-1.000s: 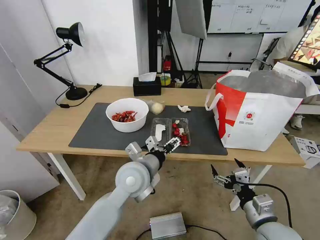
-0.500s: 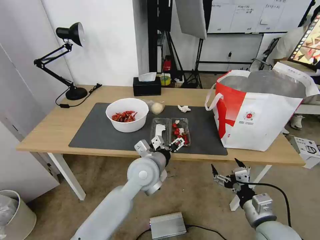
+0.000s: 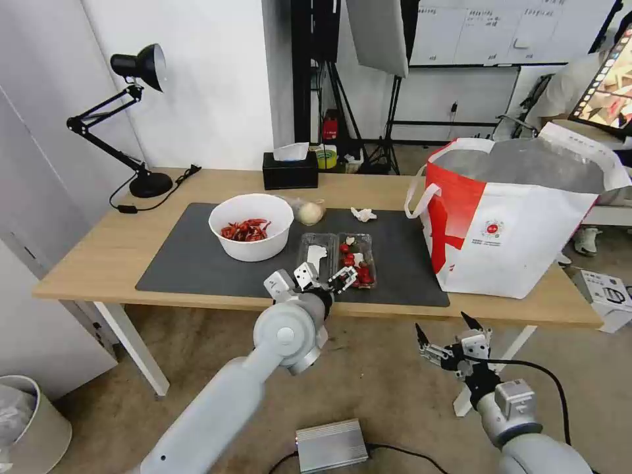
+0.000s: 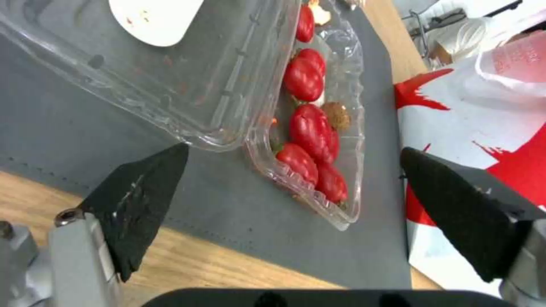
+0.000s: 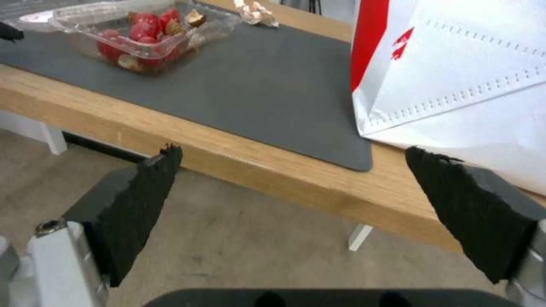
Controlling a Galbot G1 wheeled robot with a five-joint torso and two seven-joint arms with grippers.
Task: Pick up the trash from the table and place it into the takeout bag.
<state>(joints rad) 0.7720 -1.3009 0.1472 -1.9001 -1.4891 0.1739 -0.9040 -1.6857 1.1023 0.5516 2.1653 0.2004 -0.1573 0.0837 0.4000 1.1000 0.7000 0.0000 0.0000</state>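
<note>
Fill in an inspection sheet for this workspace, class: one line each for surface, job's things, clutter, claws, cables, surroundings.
Surface: light-wood table with dark grey mat.
Job's things: white bowl of chilli scraps, bagged bun, crumpled tissue, hinged clear box lying open, takeout bag standing open.
Clutter: black tissue box, desk lamp.
Claws: left claw open at the box's near edge; right claw open, below the table edge.
Cables: lamp cord on table; floor cable.
Surroundings: grey floor box, bin.
</note>
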